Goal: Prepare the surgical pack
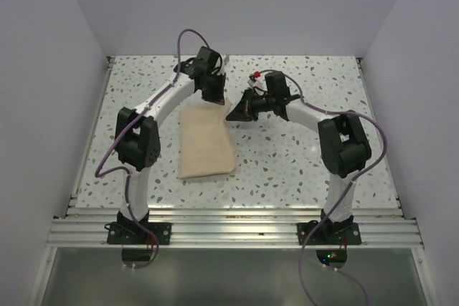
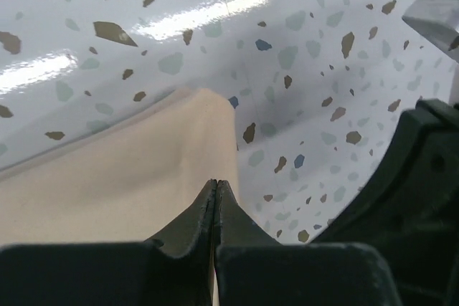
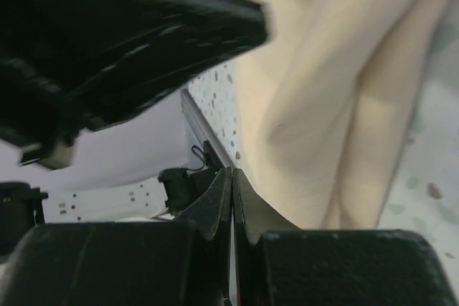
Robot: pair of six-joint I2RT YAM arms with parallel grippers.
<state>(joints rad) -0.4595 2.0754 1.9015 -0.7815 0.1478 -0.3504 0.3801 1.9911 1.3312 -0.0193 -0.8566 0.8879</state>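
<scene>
The surgical pack (image 1: 206,145) is a folded beige cloth bundle lying flat on the speckled table (image 1: 301,170); no tray, instruments or gauze show. My left gripper (image 1: 214,97) points down at the bundle's far edge. In the left wrist view its jaws (image 2: 215,184) are pressed shut over the cloth (image 2: 122,177), near its right-hand corner, with no cloth visible between them. My right gripper (image 1: 232,114) is raised above the bundle's far right corner. In the right wrist view its jaws (image 3: 232,172) are shut beside the creased cloth (image 3: 323,105).
White walls close in the table on the left, back and right. A metal rail (image 1: 229,214) runs along the near edge by the arm bases. The two wrists are close together; the left arm (image 3: 129,34) fills the upper left of the right wrist view.
</scene>
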